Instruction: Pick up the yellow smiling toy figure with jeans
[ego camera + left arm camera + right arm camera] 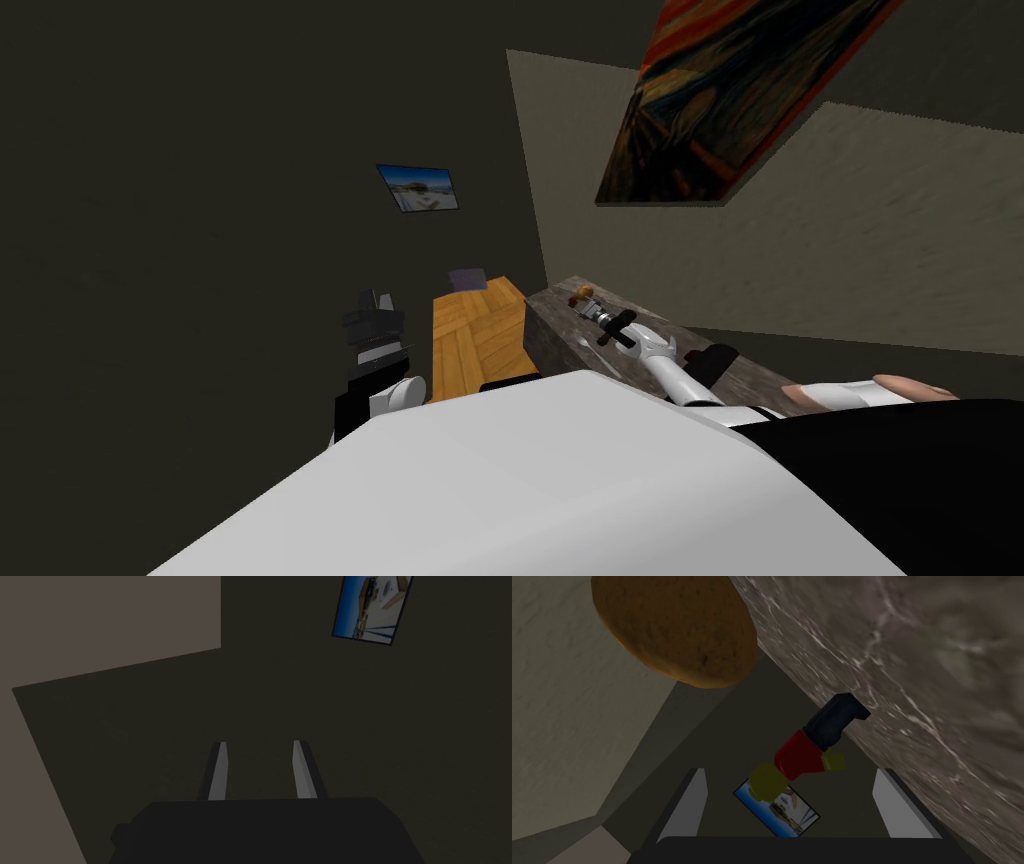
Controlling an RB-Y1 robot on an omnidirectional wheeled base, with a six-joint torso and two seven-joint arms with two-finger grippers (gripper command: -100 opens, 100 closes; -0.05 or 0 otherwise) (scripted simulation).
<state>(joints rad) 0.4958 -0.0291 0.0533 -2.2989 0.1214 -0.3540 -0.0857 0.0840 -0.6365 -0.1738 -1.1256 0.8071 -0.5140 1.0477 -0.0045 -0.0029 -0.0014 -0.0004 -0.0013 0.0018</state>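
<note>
The right tool (789, 773), fingers spread, faces the toy figure (799, 756), which stands on the marbled tabletop (912, 651) in line with their gap, near a brown lump (677, 626); the left tool (260, 743) is spread too

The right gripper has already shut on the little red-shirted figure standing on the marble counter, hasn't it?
No. The right gripper is open: the right wrist view shows its fingers wide apart, touching neither side of the figure. The rest holds: the red-shirted figure stands on the marble counter.
</note>
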